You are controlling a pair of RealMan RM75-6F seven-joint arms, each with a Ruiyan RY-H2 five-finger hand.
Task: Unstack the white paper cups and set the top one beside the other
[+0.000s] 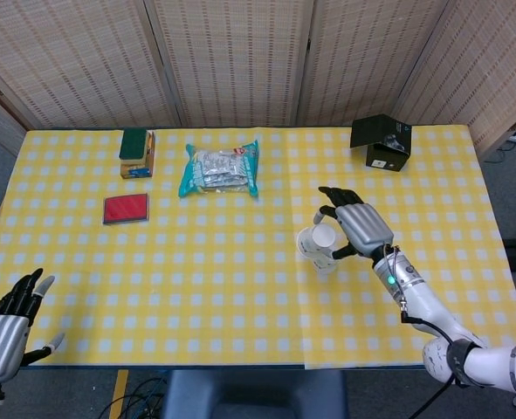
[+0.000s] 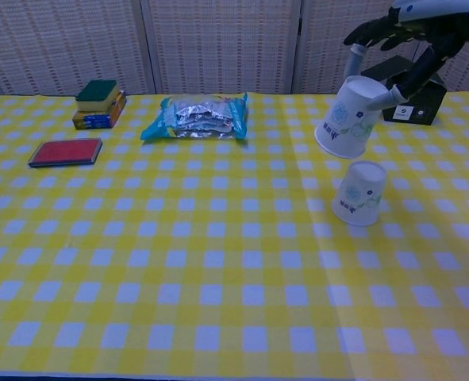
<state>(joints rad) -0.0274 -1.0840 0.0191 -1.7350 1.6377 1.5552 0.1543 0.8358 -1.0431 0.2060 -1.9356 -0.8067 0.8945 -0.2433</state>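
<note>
Right robot hand (image 2: 413, 36) pinches the lifted cup (image 2: 348, 117), tilted. We should level it, then lower beside the cup below (image 2: 359, 193), without touching.

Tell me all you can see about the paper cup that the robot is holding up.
The lifted cup is white paper with a faint blue-green print on its side. It is upside down and tilted, its open rim facing down and to the left. The right hand grips it near its closed base. It hangs clear above the table, apart from the second cup, which stands upside down below it.
</note>
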